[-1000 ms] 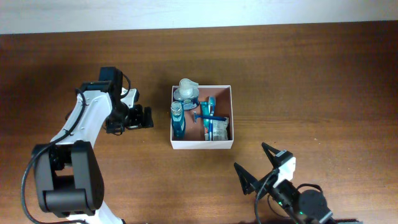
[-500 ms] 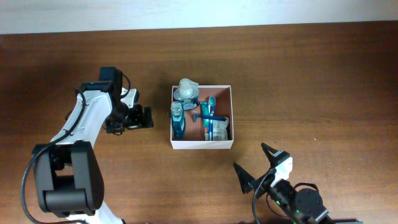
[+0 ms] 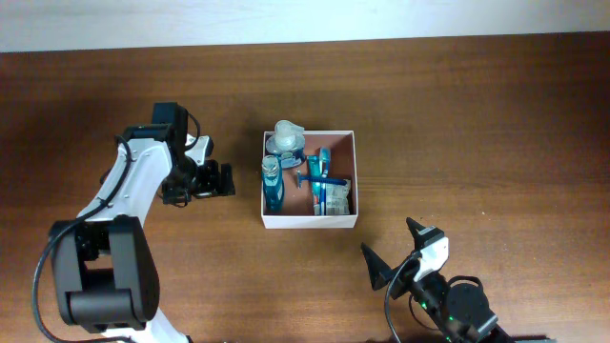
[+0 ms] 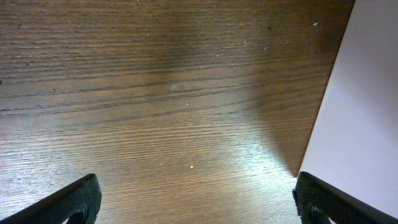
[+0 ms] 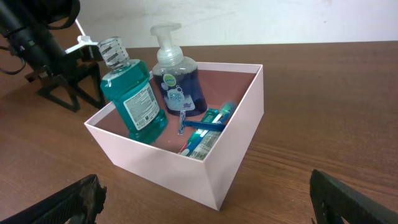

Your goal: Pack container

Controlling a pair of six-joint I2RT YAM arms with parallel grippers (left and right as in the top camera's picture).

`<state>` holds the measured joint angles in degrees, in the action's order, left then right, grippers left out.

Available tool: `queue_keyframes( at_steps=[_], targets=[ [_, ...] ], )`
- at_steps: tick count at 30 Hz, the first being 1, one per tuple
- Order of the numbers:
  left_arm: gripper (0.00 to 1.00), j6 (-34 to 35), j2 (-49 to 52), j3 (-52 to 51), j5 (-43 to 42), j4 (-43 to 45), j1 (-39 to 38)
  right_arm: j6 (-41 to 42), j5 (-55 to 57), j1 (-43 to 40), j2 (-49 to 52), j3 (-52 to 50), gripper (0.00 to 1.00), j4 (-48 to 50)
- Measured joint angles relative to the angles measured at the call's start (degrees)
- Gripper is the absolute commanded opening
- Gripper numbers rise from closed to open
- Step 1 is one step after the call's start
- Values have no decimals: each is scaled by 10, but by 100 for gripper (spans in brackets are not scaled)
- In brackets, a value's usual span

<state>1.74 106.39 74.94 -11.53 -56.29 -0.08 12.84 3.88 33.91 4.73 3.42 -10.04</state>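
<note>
The container (image 3: 346,221) is a square white-walled box with a reddish-brown inside, at the table's middle. It holds a teal mouthwash bottle (image 3: 273,184), a blue soap pump bottle (image 3: 285,140), a blue razor (image 3: 316,181) and a toothpaste tube (image 3: 334,198). The right wrist view shows the container (image 5: 205,177) with the mouthwash bottle (image 5: 134,99) and pump bottle (image 5: 177,81) upright. My left gripper (image 3: 226,179) is open and empty, just left of the container; its white wall (image 4: 360,124) shows in the left wrist view. My right gripper (image 3: 396,252) is open and empty, below the container.
The wooden table (image 3: 477,124) runs to a pale wall at the back edge. My left arm (image 3: 133,191) stretches along the left side. The left gripper's fingers (image 4: 199,202) frame bare wood.
My right arm has moved only slightly. The left arm and the container's contents have not moved.
</note>
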Motion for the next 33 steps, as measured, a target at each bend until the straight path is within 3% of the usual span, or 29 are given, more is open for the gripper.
queue_keyframes(
  at_steps=[25, 33],
  targets=[
    [99, 0, 0, 0, 0, 0, 0, 0, 2, -4, -26, 0, 98, 0],
    [99, 0, 0, 0, 0, 0, 0, 0, 3, -92, -38, 0, 98, 0]
  ],
)
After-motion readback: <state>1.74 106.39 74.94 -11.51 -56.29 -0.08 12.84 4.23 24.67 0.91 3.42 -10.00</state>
